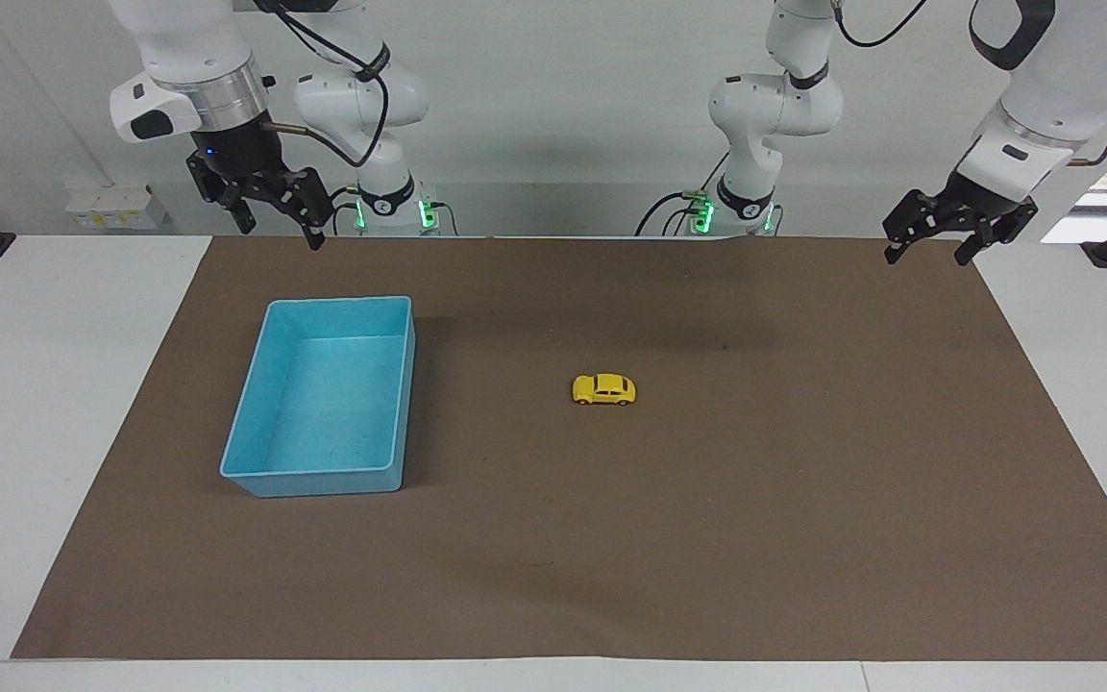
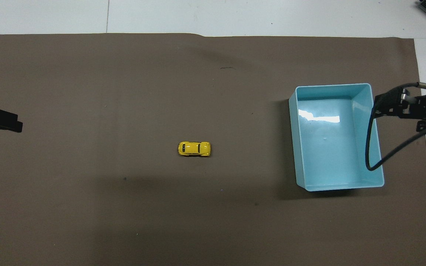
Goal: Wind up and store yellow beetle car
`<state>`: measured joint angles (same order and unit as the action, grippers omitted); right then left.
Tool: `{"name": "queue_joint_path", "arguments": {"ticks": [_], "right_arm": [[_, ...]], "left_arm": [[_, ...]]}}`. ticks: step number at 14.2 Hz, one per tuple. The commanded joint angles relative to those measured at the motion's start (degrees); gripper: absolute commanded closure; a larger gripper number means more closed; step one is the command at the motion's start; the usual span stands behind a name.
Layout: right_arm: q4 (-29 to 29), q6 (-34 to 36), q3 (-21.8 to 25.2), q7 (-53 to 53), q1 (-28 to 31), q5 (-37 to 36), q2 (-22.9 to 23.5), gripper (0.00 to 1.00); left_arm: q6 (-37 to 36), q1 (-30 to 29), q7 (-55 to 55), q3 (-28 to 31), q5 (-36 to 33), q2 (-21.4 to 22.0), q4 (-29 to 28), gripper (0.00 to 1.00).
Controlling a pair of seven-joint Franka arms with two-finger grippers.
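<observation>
Brown paper covers most of the desk, its edge farthest from the robots running close along the desk's own edge; white desk shows as a strip at each end. On the paper, about midway between the two ends of the desk, sits the yellow car, upright on its wheels, lengthwise along the desk, touching nothing and well apart from both arms; in the overhead view the car lies alone in the middle of the paper. Toward the right arm's end of the desk stands the blue bin, open side up, nothing in it; it is well apart from the car, and its corners nearest the robots lie a little nearer to them than the car does; the overhead view shows the bin with a glare patch on its floor. About midway between the paper's edge nearest the robots and its far edge, the right gripper hangs in the air over the paper near the bin, jaws spread apart and holding nothing; the left gripper hangs by the middle of the paper's side at the left arm's end, jaws likewise spread and bare.
</observation>
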<state>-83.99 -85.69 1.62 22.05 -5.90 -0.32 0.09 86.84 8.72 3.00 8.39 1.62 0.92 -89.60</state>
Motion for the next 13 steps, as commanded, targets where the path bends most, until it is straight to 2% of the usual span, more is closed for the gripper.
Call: {"name": "queue_joint_path", "arguments": {"ticks": [1, 6, 13], "right_arm": [[-0.21, 0.0, 0.31, -1.57, 0.01, 0.84, -0.7, 0.0], [-0.91, 0.08, 0.57, -1.48, 0.8, 1.64, -1.76, 0.0], [-0.91, 0.08, 0.66, -1.48, 0.89, 1.64, -1.67, 0.0]], "left_arm": [[-1.59, -0.99, -0.8, -0.75, 0.32, 0.48, 0.83, 0.0], [-2.9, -0.64, -0.71, -1.01, 0.4, 0.66, 0.74, 0.0], [-0.89, 2.08, -0.27, -2.33, 0.93, 1.28, -0.84, 0.0]]}}
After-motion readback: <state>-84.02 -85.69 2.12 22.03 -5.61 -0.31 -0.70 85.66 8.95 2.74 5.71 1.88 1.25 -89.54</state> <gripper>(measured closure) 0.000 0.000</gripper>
